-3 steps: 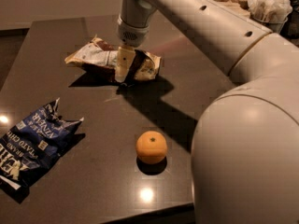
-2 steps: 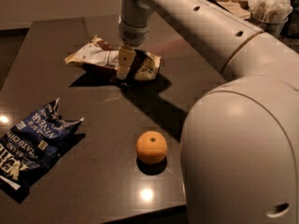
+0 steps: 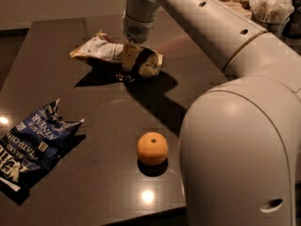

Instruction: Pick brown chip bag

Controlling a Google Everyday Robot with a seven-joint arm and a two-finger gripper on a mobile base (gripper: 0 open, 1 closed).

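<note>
Since the brown chip bag [image 3: 101,50], lying toward the far side of the counter [image 3: 103,121], is light, crinkly, slippery foil, you should hold its crumpled middle, where the gripper [image 3: 128,64] is closing its fingers on it.

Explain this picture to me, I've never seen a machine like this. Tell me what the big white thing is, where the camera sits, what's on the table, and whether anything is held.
The big white shape is a robot's single arm, seen by one camera looking along it and down at a dark table; where the camera is mounted isn't known. At the arm's far end is the gripper, down on the brown chip bag. Whether it truly holds the bag cannot be told. Nearer lie a dark blue chip bag at the picture's left and an orange, both untouched.
</note>
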